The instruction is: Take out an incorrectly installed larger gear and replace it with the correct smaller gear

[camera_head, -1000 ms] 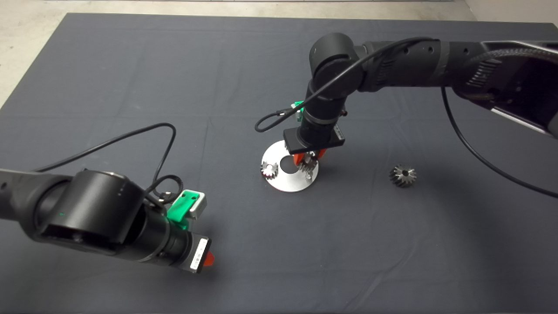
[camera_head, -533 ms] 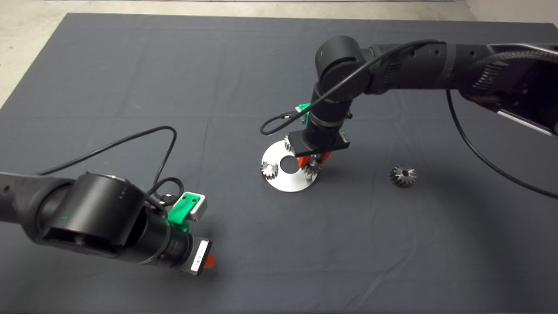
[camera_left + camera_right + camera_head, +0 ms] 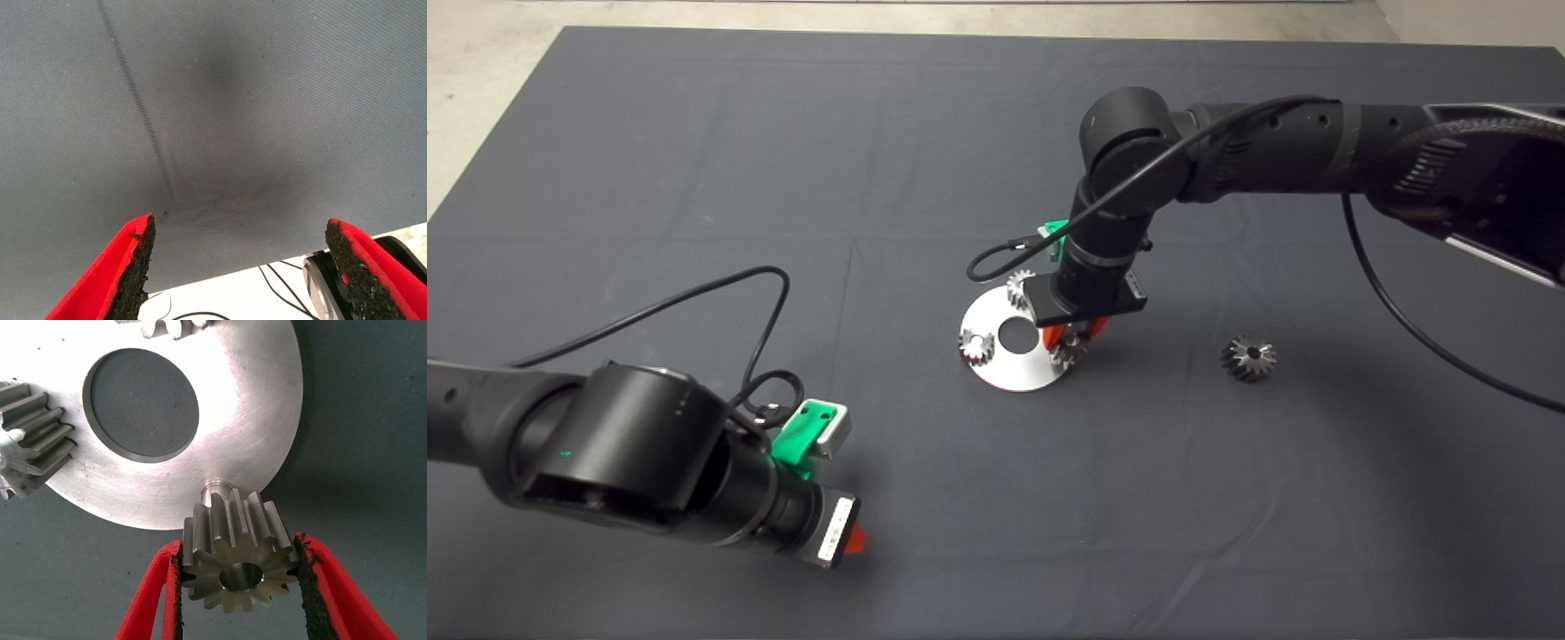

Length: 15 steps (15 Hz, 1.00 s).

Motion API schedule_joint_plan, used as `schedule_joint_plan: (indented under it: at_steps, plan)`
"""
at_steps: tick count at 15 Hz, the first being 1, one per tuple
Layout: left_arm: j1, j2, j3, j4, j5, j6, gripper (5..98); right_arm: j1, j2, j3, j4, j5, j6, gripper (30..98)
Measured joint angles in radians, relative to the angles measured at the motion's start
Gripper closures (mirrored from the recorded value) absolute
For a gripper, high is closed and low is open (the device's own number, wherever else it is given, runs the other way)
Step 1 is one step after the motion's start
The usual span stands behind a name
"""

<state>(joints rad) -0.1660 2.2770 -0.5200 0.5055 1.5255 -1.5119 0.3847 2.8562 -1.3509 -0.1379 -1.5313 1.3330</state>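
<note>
My right gripper point(image 3: 1071, 340) is shut on the smaller gear point(image 3: 1069, 352) and holds it over the right rim of the round steel plate point(image 3: 1009, 369). In the right wrist view the smaller gear point(image 3: 237, 563) sits between the pads point(image 3: 305, 577), just off a bare peg point(image 3: 215, 485) on the plate point(image 3: 253, 420). Two matching small gears point(image 3: 976, 345) point(image 3: 1020, 289) stand on the plate. The larger gear point(image 3: 1248, 357) lies on the mat to the right of the plate. My left gripper point(image 3: 852, 536) is open and empty over the mat at the front left.
The plate has a round centre hole point(image 3: 1015, 334). The right arm's cable point(image 3: 996, 253) loops beside the plate. The left wrist view shows bare mat point(image 3: 233, 113), its edge and floor with cables beyond.
The right gripper has moved right and a little forward with the smaller gear, uncovering the back gear on the plate. The left arm has sunk slightly.
</note>
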Motion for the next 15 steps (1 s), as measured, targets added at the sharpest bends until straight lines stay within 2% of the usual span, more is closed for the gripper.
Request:
schedule_joint_plan:
  at_steps: [15]
  plan:
    - [0.003,0.000,-0.002,0.014,0.000,0.001,39.4,-0.005,0.034,-0.021,0.000,-0.016,0.000,94.5]
